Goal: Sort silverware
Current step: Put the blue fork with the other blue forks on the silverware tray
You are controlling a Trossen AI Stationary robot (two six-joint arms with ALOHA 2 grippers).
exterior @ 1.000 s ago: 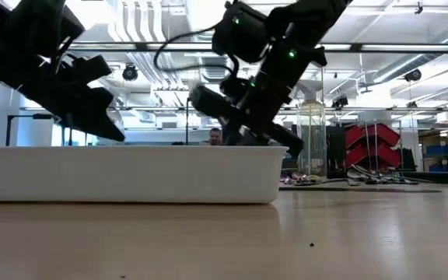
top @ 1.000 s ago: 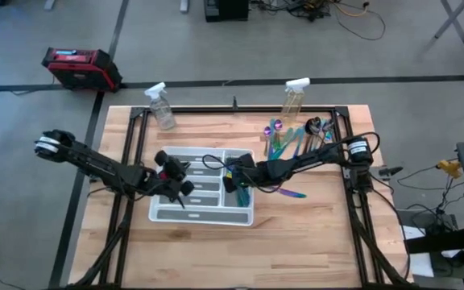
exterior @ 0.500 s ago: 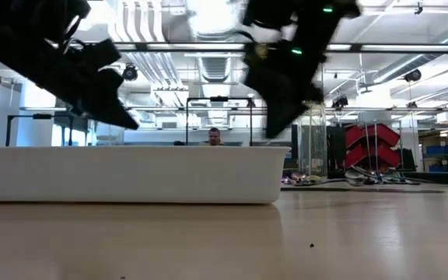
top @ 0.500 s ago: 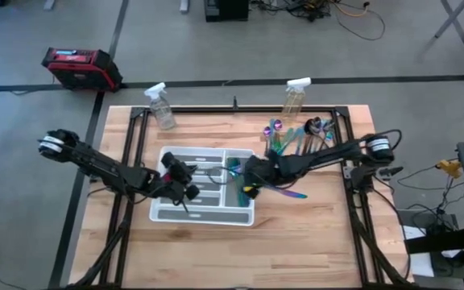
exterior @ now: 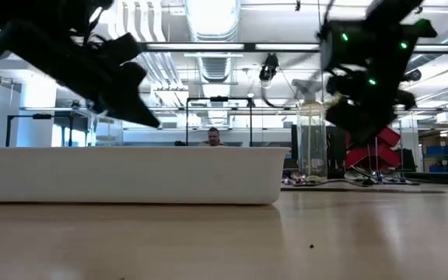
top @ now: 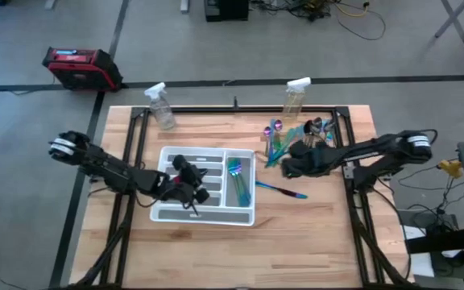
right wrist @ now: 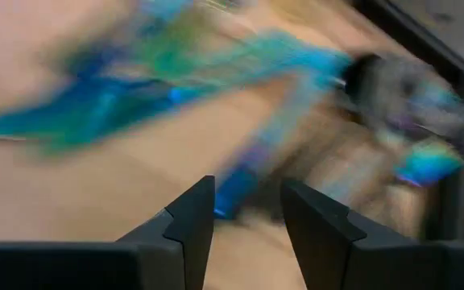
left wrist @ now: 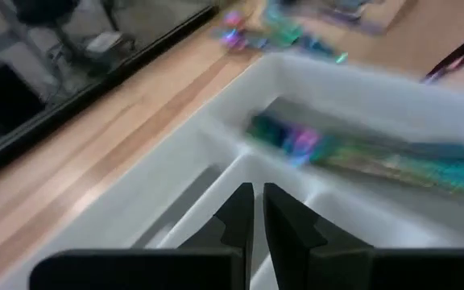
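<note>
A white divided tray (top: 204, 151) lies at the table's middle. Teal and blue silverware (top: 237, 179) lies in its rightmost long compartment and shows in the left wrist view too (left wrist: 361, 153). A loose pile of iridescent silverware (top: 290, 135) lies at the far right, and one blue-magenta utensil (top: 284, 191) lies alone on the wood right of the tray. My left gripper (top: 193, 193) hovers shut over the tray's small compartments (left wrist: 258, 213). My right gripper (top: 287, 167) hangs open over the near edge of the pile (right wrist: 248, 209), with nothing between its fingers.
Two clear spray bottles (top: 161, 106) (top: 295, 97) stand at the table's far edge. A black frame rail (top: 240, 110) runs round the work area. A red case (top: 79, 66) sits on the floor beyond. Bare wood lies near the table's front edge.
My right gripper has drawn back from the tray's rightmost compartment toward the table's right edge, ending over the loose pile; teal silverware now shows in that compartment. My left gripper has slid a little toward the table's right over the tray.
</note>
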